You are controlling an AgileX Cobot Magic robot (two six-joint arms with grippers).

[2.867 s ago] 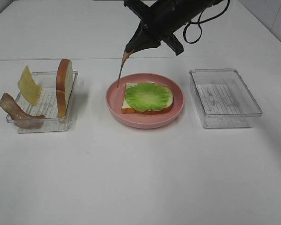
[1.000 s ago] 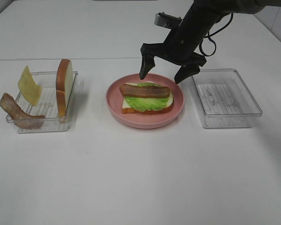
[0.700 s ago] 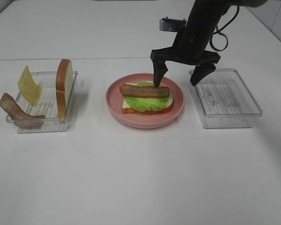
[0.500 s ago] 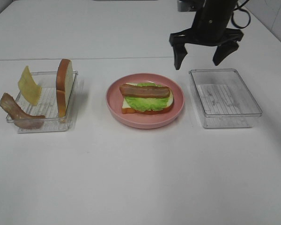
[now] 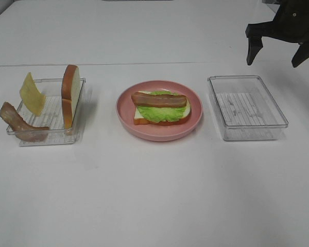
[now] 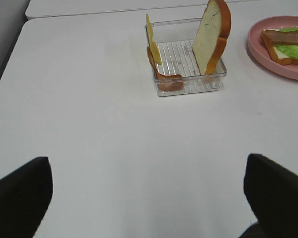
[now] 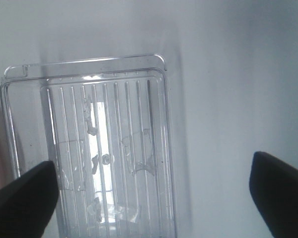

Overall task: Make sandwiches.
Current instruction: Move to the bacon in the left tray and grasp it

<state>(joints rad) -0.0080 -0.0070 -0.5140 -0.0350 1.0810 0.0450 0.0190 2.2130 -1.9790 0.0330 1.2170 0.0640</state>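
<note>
The sandwich (image 5: 160, 107) lies on the pink plate (image 5: 159, 135): a white bread slice, a green lettuce leaf (image 5: 157, 113) and a brown bacon strip (image 5: 159, 99) on top. It also shows in the left wrist view (image 6: 288, 42). The left clear tray (image 5: 46, 138) holds an upright bread slice (image 5: 70, 95), a yellow cheese square (image 5: 32, 94) and a second bacon strip (image 5: 18, 123). My right gripper (image 5: 277, 51) is open and empty, raised at the far right, beyond the empty right tray (image 5: 250, 135). My left gripper (image 6: 146, 168) is open and empty above bare table, short of the left tray (image 6: 188, 88).
The right wrist view looks down on the empty ribbed tray (image 7: 104, 148), with white table to its side. In the left wrist view the upright bread (image 6: 213, 34), cheese (image 6: 151, 32) and bacon (image 6: 164, 79) stand in the tray, with the plate (image 6: 268, 57) beside it.
My right gripper let the bacon strip down onto the lettuce, opened, then rose and moved right, away from the plate to beyond the empty tray.
</note>
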